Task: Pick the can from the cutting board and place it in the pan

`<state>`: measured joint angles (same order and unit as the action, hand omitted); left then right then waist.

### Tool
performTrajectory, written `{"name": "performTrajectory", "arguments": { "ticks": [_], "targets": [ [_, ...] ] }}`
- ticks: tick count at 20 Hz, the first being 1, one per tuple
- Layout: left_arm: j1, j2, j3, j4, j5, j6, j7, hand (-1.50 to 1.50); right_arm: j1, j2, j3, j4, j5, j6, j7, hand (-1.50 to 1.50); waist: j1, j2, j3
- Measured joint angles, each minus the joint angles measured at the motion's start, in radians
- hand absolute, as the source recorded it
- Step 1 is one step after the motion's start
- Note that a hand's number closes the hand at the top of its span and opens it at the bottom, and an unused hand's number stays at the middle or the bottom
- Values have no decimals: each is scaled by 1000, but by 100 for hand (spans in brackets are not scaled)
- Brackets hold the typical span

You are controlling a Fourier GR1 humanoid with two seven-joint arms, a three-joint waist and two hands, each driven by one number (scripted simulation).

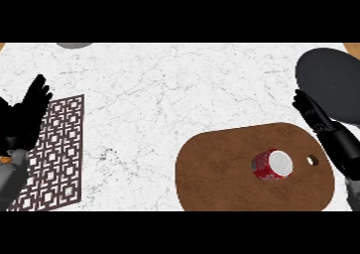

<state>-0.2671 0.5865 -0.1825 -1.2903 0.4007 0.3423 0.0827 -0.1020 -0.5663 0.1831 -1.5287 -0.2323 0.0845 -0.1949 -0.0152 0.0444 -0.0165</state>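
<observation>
Right robot hand [323, 125] comes in from the lower right of the head view, its grey forearm rising along the right edge and the black hand slanting up and to the left; its fingers are straight and held together, pointing toward the upper left, and they hold nothing; the fingertips lie over the lower left rim of the pan [334, 82], while the palm sits over the worktop [182, 89] just beyond the right end of the cutting board [219, 173]; the hand is near the can [273, 164] but apart from it, up and to the right of it

The can lies on the cutting board, right of the board's middle; it is red with a pale round end facing up and toward the right, and whether it stands tilted or lies on its side I cannot tell; beside it, toward the board's right edge, is a small hole [312, 160] in the brown wood; the board itself is a rounded brown slab lying on the white marbled worktop at the lower right

The pan is a dark grey round vessel at the upper right, partly cut off by the view's right edge, well apart from the can

Left robot hand [23, 116] shows at the left edge, open, fingers straight and pointing up and slightly right, resting over the left part of a brown patterned mat [62, 149]; its grey forearm enters at the lower left corner; a grey rounded object [75, 44] peeks in at the top edge, mostly out of view
</observation>
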Motion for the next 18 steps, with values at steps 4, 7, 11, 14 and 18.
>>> {"name": "performTrajectory", "arguments": {
  "ticks": [4,7,11,14,18],
  "targets": [
    [-20,-39,-12,-23,5,-9,-5,0,-89,16,12,-20,-112,141,12,150,24,-26,11],
    [-32,-72,-23,-66,21,-23,-12,0,-179,1,10,-38,-195,266,9,150,46,-35,14],
    [16,-106,-27,-133,44,-24,-11,0,-184,-110,-94,29,-156,384,-150,-150,35,-41,17],
    [36,-112,-21,-167,50,-23,-2,0,-163,-198,-158,107,-96,480,-290,-150,29,-42,18],
    [46,-126,-25,-198,41,-18,9,0,-169,-283,-201,184,26,480,-402,-150,28,-42,19]
  ]
}}
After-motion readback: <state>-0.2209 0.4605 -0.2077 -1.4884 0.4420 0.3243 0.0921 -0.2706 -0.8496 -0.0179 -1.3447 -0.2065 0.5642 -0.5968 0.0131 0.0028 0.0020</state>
